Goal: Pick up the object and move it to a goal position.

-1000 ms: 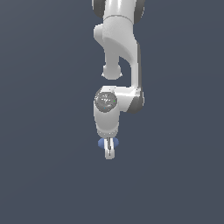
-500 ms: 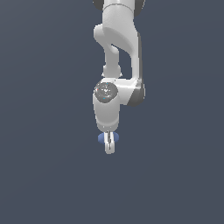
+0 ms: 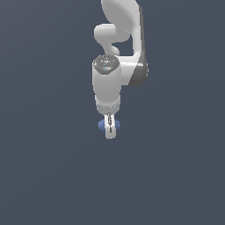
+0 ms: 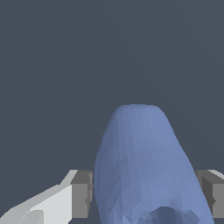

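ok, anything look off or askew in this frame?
Nothing stands out. The blue object sits between the claw fingers, one pad on each side, and bulges out on both sides of the claw in the exterior view. Nothing else is visible against the plain grey background.

The arm [image 3: 117,66] has risen, lifting the object [image 3: 103,126] higher.

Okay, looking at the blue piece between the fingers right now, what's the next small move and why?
Probably keep the grip closed and carry on toward the goal. In the wrist view the blue piece sits between the fingers, which press on both its sides, and the exterior view shows it at the gripper. No goal marker shows, so the direction is unclear.
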`<action>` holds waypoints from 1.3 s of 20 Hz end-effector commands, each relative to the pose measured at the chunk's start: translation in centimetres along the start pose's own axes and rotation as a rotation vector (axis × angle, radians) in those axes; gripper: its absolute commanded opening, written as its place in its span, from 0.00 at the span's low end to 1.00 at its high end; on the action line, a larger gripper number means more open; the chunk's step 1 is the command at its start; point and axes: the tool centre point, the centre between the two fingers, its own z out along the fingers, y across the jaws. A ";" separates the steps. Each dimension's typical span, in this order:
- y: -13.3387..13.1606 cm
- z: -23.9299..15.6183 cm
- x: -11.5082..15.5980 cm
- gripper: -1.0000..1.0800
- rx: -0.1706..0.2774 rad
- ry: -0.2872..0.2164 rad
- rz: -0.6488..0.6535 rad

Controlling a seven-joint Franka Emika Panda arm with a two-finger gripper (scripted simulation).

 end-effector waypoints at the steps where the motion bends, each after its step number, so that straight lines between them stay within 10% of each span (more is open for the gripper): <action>1: 1.1 -2.1 -0.2 0.00 0.001 -0.001 0.000; 26: 12.7 -25.3 -1.7 0.00 0.001 0.004 0.002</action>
